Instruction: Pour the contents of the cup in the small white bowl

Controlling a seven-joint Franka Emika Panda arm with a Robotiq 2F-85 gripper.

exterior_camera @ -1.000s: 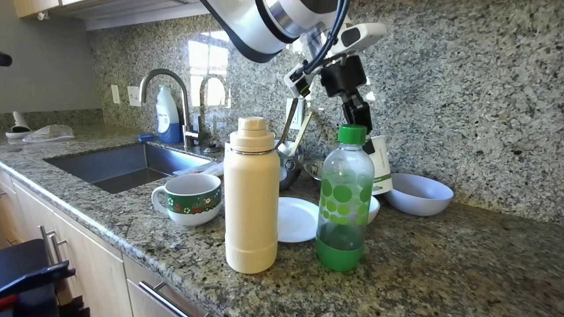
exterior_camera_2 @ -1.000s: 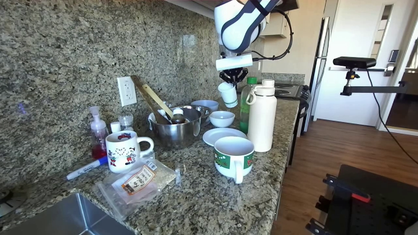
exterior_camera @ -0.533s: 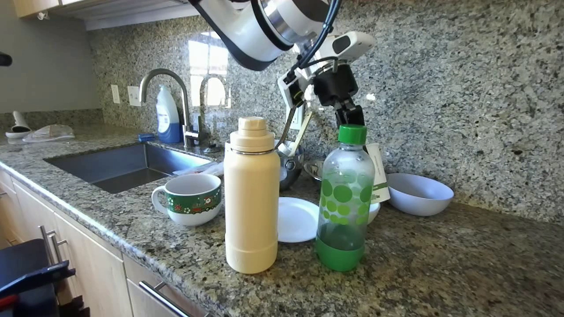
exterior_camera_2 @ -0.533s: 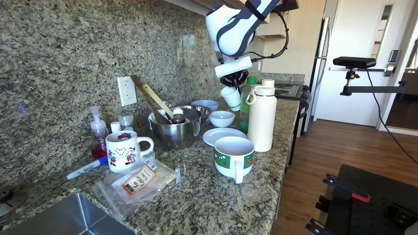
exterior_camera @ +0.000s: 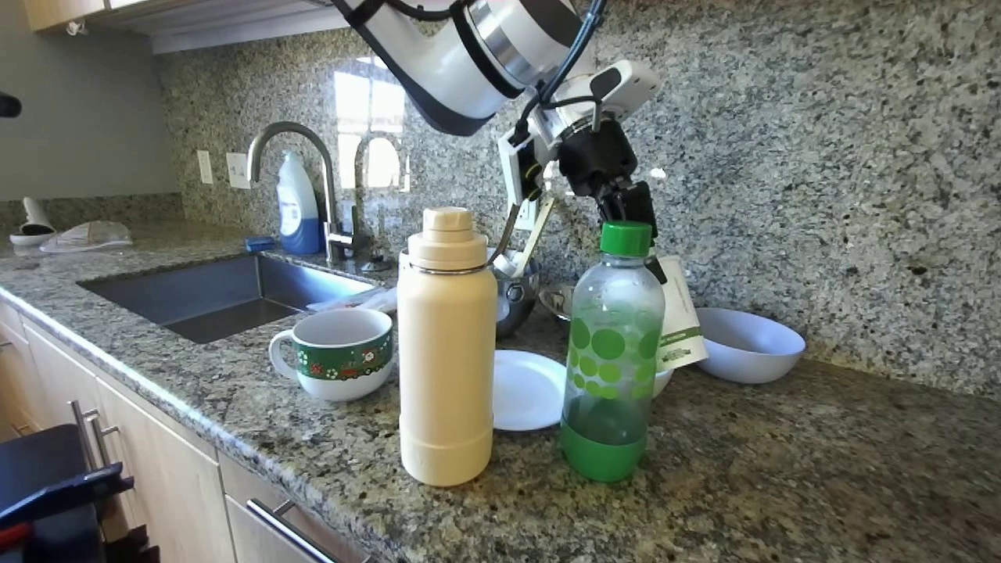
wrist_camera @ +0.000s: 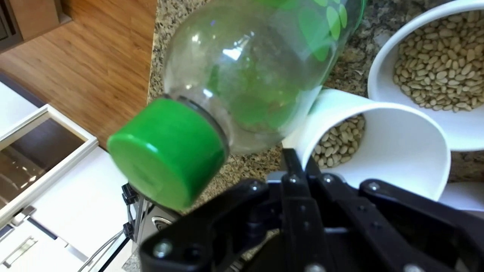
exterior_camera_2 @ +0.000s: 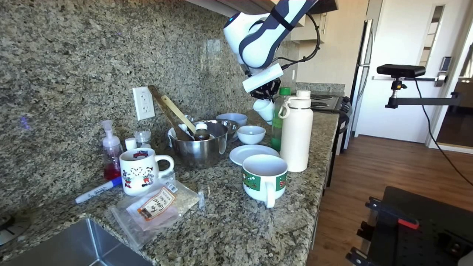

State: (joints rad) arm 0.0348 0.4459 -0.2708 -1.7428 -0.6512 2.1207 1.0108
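The white cup (wrist_camera: 393,147) with a green band hangs tilted in my gripper (wrist_camera: 301,160), whose fingers are shut on its wall at the rim. Pale seeds lie deep inside it in the wrist view. Beside the cup's outer side, the small white bowl (wrist_camera: 382,75) holds many similar seeds. In an exterior view the cup (exterior_camera_2: 263,110) is above and right of the bowl (exterior_camera_2: 251,136), its mouth leaning left and its base down to the right. From an exterior view the green bottle hides part of both cup (exterior_camera: 682,320) and bowl (exterior_camera: 661,381).
The green-capped bottle (exterior_camera: 610,352) stands right against or very near the cup. A cream flask (exterior_camera: 446,360), flat white plate (exterior_camera_2: 240,154), lavender bowl (exterior_camera: 743,344), patterned mug (exterior_camera_2: 264,177) and steel bowl (exterior_camera_2: 199,151) with utensils crowd the counter. The granite wall rises behind.
My gripper has come down and rotated, staying shut on the cup. The cup is lower, more tilted and nearer the green bottle. The small white bowl has not moved.
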